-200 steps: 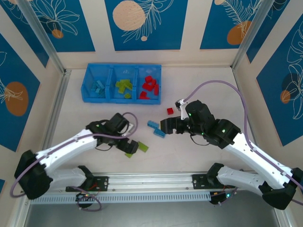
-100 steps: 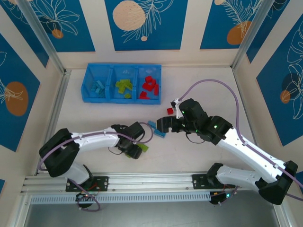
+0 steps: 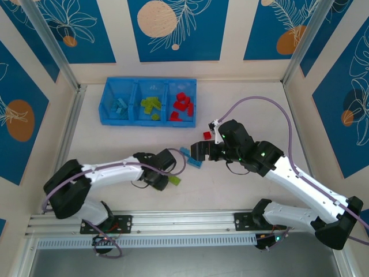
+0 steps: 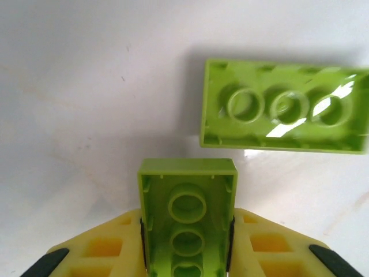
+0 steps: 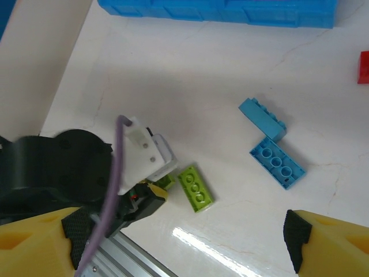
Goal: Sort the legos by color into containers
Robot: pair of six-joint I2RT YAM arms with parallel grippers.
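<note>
My left gripper is shut on a lime green lego, held underside up low over the table. A second lime green lego lies underside up just beyond it. From above, the left gripper is near the front middle, with the loose green lego beside it. My right gripper hangs open over two light blue legos. A red lego lies behind them. The containers hold blue, green and red legos, one colour each.
The blue tray stands at the back left near the wall. A metal rail runs along the near edge just in front of my left gripper. The left arm lies to the left of the right gripper.
My left arm has come down to the green legos and its jaws have closed on one. The right gripper has shifted slightly left over the blue legos and stays open.
</note>
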